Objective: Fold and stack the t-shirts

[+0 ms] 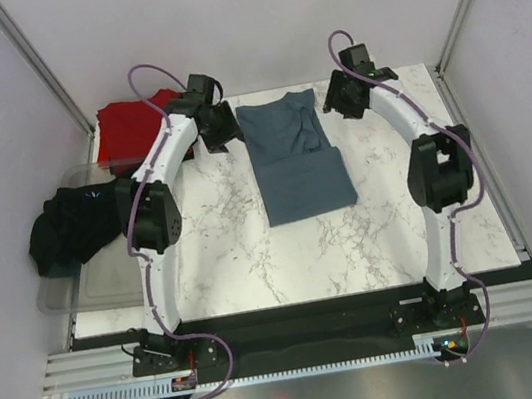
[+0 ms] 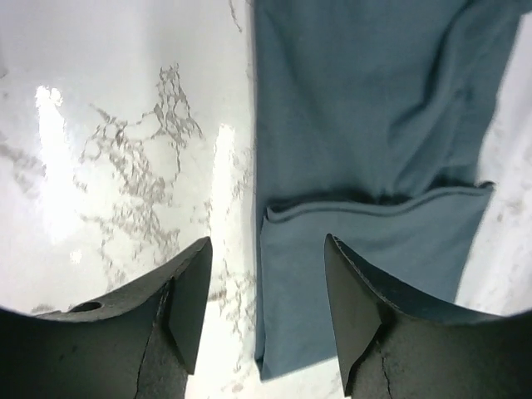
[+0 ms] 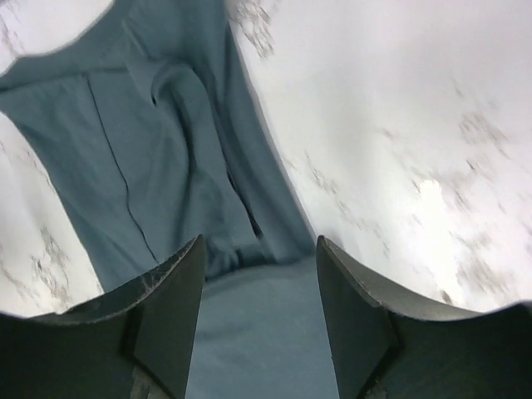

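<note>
Blue-grey t-shirt (image 1: 296, 164), left gripper (image 2: 266, 241), right gripper (image 3: 259, 241) — both agape — over its side edges

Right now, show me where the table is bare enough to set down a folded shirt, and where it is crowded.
Widest bare marble: between the left arm and right arm, on the near side of the blue-grey t-shirt. Smaller strips flank that shirt on each side. Crowded: the left edge, where the red t-shirt, black t-shirt, tray and left arm sit close.
</note>
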Available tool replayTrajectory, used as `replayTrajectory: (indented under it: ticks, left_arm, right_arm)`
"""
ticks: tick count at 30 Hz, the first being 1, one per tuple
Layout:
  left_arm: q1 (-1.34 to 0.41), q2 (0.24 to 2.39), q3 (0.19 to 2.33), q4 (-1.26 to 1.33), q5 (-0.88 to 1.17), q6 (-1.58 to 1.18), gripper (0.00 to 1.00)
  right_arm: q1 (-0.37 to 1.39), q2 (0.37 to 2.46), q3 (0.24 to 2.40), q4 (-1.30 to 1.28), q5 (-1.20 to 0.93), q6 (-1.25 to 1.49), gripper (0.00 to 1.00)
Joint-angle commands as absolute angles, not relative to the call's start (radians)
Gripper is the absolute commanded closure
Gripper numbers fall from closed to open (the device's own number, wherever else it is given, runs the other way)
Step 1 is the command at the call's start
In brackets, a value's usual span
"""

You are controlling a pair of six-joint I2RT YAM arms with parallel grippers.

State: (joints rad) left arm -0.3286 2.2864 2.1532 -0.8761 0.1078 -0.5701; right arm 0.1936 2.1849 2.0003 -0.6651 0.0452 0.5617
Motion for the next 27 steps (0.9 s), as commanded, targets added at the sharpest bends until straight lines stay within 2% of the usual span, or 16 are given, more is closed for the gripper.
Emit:
replayTrajectory:
  ticks: [1,6,11,14,21,27]
  left_arm:
    - [-0.357,2.090,2.099,-0.933,0.140,-0.534,0.37]
    - [-0.416,1.864,1.694,-0.796,0.153,-0.563,0.37]
    - [-0.477,1.724,1.348,-0.638,0.179,-0.638,0.37]
    - [-0.514,1.681,1.232,-0.562,0.189,-0.678,0.38]
    - [-0.575,1.646,1.144,-0.486,0.169,-0.733,0.39]
    - [-0.598,1.657,1.120,-0.454,0.083,-0.788,0.39]
  right_arm:
    - [0.198,1.947,1.786,-0.663,0.002,0.540,0.36]
    - [0.196,1.667,1.300,-0.503,-0.112,0.538,0.37]
    - [0.195,1.531,1.065,-0.430,-0.170,0.532,0.39]
    - [0.183,1.522,0.987,-0.397,-0.201,0.522,0.41]
    - [0.129,1.635,0.890,-0.276,-0.301,0.486,0.47]
    - [0.115,1.669,0.842,-0.221,-0.307,0.482,0.49]
